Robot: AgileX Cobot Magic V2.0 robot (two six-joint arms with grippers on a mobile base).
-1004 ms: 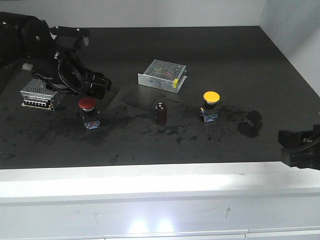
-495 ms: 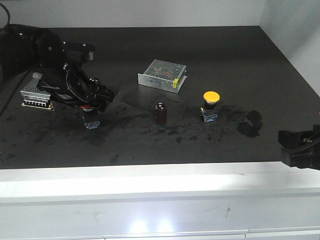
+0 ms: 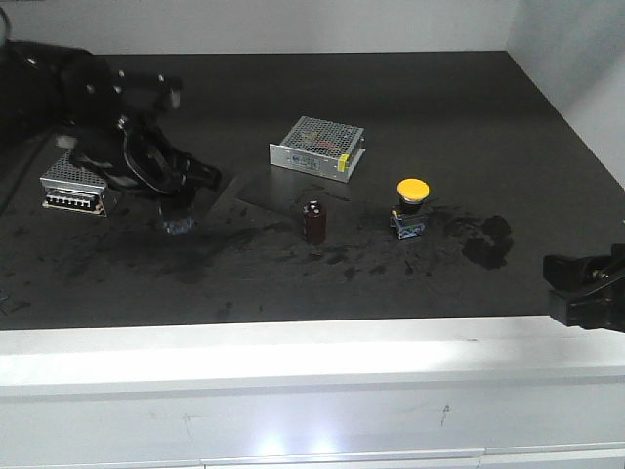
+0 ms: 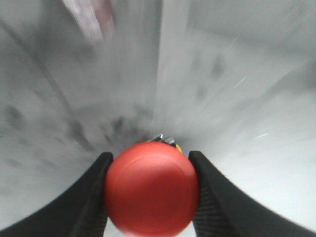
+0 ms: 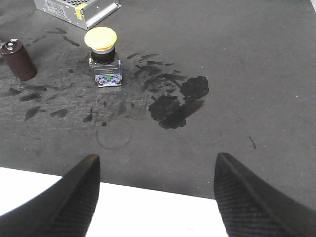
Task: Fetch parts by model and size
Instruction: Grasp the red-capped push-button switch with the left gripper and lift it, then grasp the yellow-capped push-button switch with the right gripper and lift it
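Black tabletop (image 3: 439,107), heavily smudged, with a pale front edge toward you. Your left gripper (image 4: 150,157) is clamped on the red-capped switch (image 4: 152,190). In the left wrist view both dark fingers (image 4: 91,202) press against opposite sides of the red dome, and everything behind it is motion-blurred. From the front, the arm covers the cap. Only the switch's blue base shows under the gripper, just right of the left-hand power supply box (image 3: 76,186). You cannot tell from these views whether the base touches the tabletop.

Your right gripper (image 5: 157,163) hovers over the near right edge with its fingers spread wide. The yellow-capped switch (image 5: 102,54) stands upright right of centre, beside a dark blot (image 5: 177,103) and well apart from the right gripper. A brown capacitor (image 3: 313,222) stands upright between the two switches. The second power supply box (image 3: 316,145) lies behind it.
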